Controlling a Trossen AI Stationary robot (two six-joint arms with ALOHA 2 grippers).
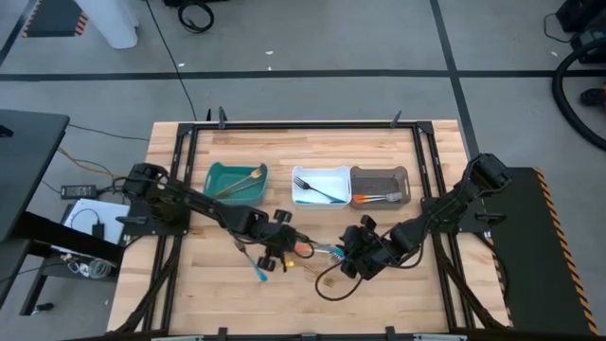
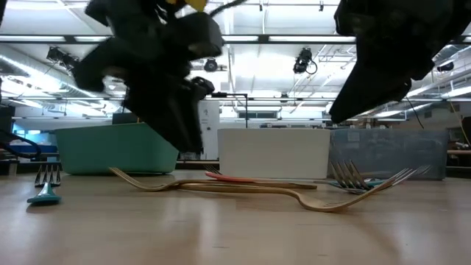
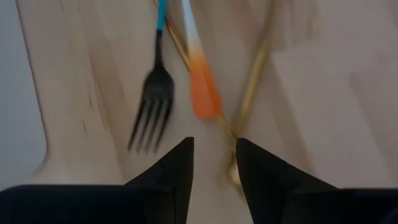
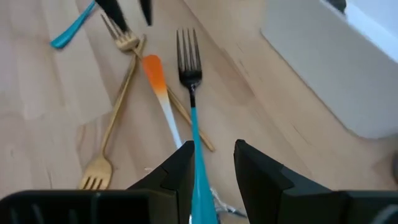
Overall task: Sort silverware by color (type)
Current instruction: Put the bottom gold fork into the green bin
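Note:
Loose silverware lies on the wooden table between my two grippers. There is a black fork with a blue handle [image 4: 189, 74], an orange-and-white handled piece [image 4: 155, 78] and gold forks [image 4: 118, 99], crossing one another. A further blue utensil [image 1: 260, 270] lies alone toward the near edge. My left gripper [image 3: 214, 165] hangs open just above the pile, over the gold stem [image 3: 252, 93]. My right gripper [image 4: 214, 165] is open too, its fingers on either side of the black fork's blue handle [image 4: 198, 155]. My right gripper comes slanting down along the black fork's blue handle near its free end [image 4: 199, 171], which runs close by one finger [image 4: 180, 168]. The fork lies flat on the table. I cannot tell whether the finger touches it.
Three bins stand in a row toward the far edge: a teal bin [image 1: 216, 175] with gold pieces, a white bin [image 1: 339, 173] with a dark fork, and a grey bin [image 1: 402, 175] with an orange-handled piece. A dark cable [image 1: 327, 289] loops near the front.

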